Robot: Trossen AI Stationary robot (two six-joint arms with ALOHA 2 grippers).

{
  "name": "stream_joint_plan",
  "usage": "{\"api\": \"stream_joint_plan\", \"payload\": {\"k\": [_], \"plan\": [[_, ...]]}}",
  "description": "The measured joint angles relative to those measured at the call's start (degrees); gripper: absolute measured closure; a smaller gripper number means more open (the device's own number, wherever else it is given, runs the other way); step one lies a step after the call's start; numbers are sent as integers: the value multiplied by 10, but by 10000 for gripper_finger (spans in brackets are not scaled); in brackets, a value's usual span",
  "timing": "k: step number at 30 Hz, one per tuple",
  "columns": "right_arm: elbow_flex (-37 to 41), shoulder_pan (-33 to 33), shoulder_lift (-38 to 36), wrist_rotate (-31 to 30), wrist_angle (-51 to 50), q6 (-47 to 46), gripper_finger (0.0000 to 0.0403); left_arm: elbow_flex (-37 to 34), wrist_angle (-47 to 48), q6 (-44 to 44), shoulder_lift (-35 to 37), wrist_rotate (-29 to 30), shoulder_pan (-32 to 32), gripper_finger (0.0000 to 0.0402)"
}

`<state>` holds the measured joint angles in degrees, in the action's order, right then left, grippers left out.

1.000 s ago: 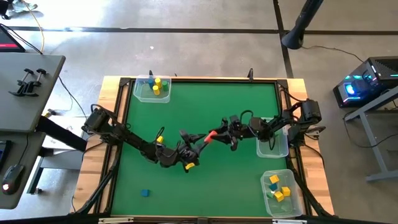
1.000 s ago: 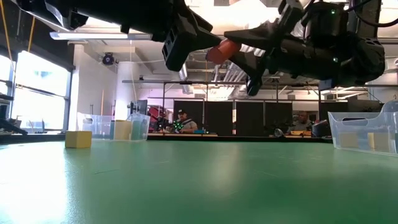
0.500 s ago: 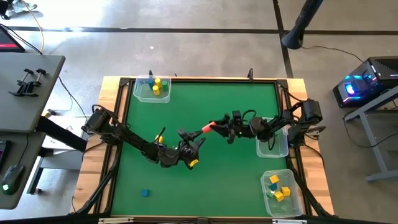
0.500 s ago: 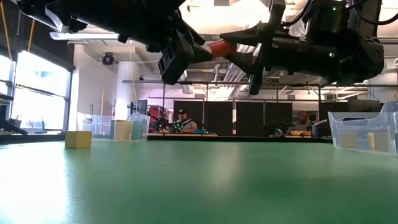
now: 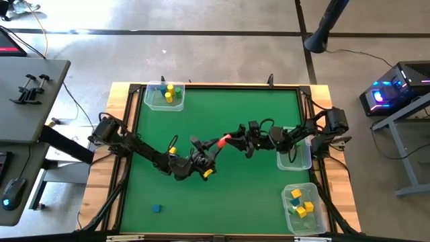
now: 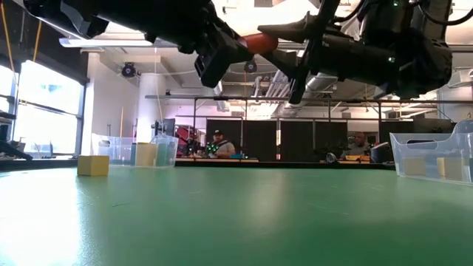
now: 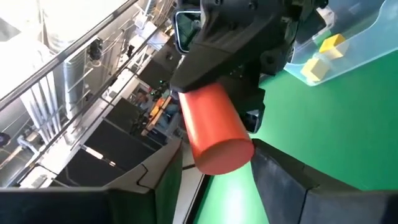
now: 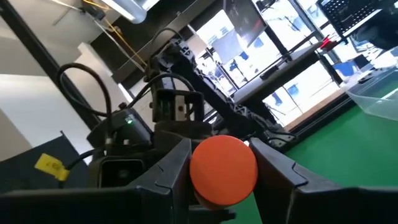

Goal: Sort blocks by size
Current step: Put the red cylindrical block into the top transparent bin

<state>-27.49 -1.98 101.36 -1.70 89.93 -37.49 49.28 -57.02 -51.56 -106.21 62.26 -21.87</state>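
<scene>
Where the two arms meet over the middle of the green mat (image 5: pixel 228 114), a smooth red-orange cylinder (image 5: pixel 223 142) hangs in the air between them. The right gripper (image 5: pixel 230 140) is clamped on one end of it; in the right wrist view its flat round face (image 8: pixel 223 170) sits squeezed between two dark angular fingers (image 8: pixel 163 168). The left gripper (image 5: pixel 209 156) faces the other end, and the left wrist view shows the cylinder (image 7: pixel 213 129) reaching into the gap of its parted fingers (image 7: pixel 292 180), though whether they touch it I cannot tell.

Clear, thin-walled plastic tubs stand at the mat's edges. The far-left tub (image 5: pixel 153 98) holds yellow blocks (image 5: pixel 168 92); the near-right tub (image 5: pixel 290 214) holds yellow blocks with a blue one (image 5: pixel 300 204); what the tub (image 5: pixel 300 159) under the right arm holds is hidden from above.

Only the high view shows a lone blue cube (image 5: pixel 156 209) on the mat near the front-left corner. The low view shows a matte yellow cube (image 6: pixel 93 165) resting on the felt-like surface, and people at desks far behind.
</scene>
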Motion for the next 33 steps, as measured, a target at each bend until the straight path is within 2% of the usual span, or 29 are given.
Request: {"api": "stream_joint_plan", "payload": {"k": [23,28,33], "plan": [[0,-3,1,6,-12,5,277,0,-28,33,0,-20,1,238],[1,-3,1,7,-12,15,277,0,-28,34,0,-18,1,269],[1,-3,1,12,-19,16,245,0,-27,40,0,-17,1,299]]}}
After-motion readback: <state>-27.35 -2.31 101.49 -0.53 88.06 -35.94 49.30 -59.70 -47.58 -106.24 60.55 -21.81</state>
